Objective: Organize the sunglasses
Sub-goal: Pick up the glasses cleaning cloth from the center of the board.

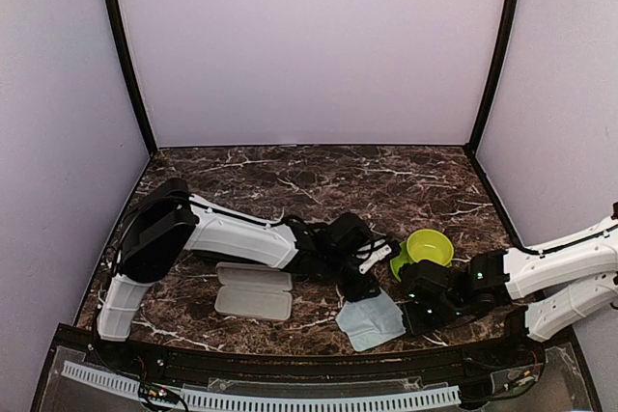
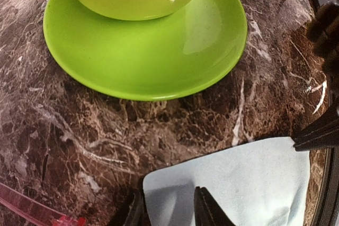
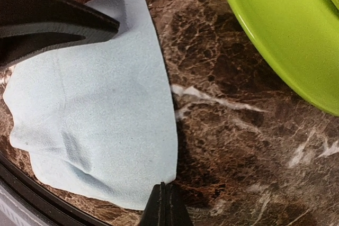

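A light blue cloth (image 1: pixel 372 320) lies flat near the table's front edge. My left gripper (image 2: pixel 169 205) stands open over one corner of the cloth (image 2: pixel 238 183), with one finger on the fabric and the other just off its edge. My right gripper (image 3: pixel 165 197) is shut, and its tips touch the cloth's (image 3: pixel 100 115) opposite corner. A translucent red-pink bar (image 2: pixel 32 209) that looks like part of the sunglasses pokes in at the bottom left of the left wrist view. The rest of the sunglasses is out of view.
A lime green bowl (image 1: pixel 428 246) sits on a green plate (image 2: pixel 159 62) just behind the cloth. A pale hard case (image 1: pixel 253 291) lies open to the left, under my left arm. The left gripper's dark finger (image 3: pixel 53 25) crosses the right wrist view.
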You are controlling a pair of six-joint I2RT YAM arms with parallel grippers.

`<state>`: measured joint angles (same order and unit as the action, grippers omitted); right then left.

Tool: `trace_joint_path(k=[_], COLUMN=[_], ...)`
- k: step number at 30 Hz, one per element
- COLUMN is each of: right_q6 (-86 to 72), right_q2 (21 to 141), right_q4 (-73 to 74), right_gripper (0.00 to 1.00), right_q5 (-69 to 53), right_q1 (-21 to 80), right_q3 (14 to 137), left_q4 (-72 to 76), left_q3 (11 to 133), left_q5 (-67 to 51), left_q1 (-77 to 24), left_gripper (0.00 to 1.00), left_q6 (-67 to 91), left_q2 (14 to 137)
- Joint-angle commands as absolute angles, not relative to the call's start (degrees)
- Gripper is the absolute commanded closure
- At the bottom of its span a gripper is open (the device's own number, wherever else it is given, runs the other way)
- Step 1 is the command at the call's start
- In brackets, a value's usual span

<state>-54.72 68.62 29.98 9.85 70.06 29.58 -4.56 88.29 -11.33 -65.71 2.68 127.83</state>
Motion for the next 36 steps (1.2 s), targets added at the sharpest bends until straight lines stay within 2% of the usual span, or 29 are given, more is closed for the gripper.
trace_joint_path(k=[1,7,14,17,36], right_q6=[-54.69,-54.75,-54.35,-53.69,-40.15], right_q2=[68.71,68.69,68.3,68.08,71.79], right_q4=[28.83,28.48,28.98,29.64,32.04], right_gripper=[1.0,1.0,1.0,1.0,1.0], right_q5=[9.5,9.28,9.57,9.84,9.69], right_q1=[69.67,69.52,68.95,68.36,62.31], right_q3=[29.11,28.82,28.95,29.2,35.44], left_q4=[-5.62,-5.3,-4.64,-3.28,4.37], left_q3=[90.16,90.86,89.91,88.55,73.57], left_q5=[-10.42,-10.86,-11.38,-10.54,-4.47], left_q1=[-65.39,-65.39,-65.39,-65.39,-65.39], left_gripper=[0.67,0.74,0.95,1.0,1.0], left_q6=[1.27,1.5,3.3,4.13,13.95], left_q2=[128.87,130.3,130.12,128.76,114.99])
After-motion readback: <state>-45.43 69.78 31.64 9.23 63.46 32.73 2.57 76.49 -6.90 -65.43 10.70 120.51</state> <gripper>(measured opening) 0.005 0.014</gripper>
